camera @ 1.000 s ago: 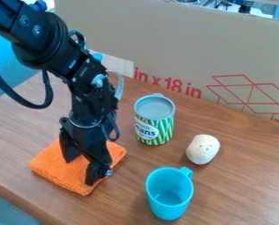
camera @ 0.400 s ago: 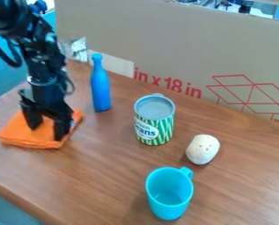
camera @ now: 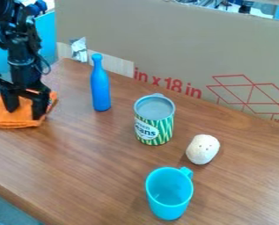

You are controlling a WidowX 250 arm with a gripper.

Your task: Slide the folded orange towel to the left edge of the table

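The black gripper is at the far left of the table, pointing down with its fingers spread apart. Both fingertips rest on or against a folded orange cloth, which lies flat beneath them at the table's left side. To the right of the gripper a blue bottle stands upright.
A green-striped can stands near the middle of the wooden table. Right of it lies a whitish, rounded object, and a light-blue cup stands towards the front. A large cardboard panel borders the back.
The gripper has travelled to the left and back, and the orange cloth has slid along with it. The blue bottle, hidden behind the arm at first, has come into view.
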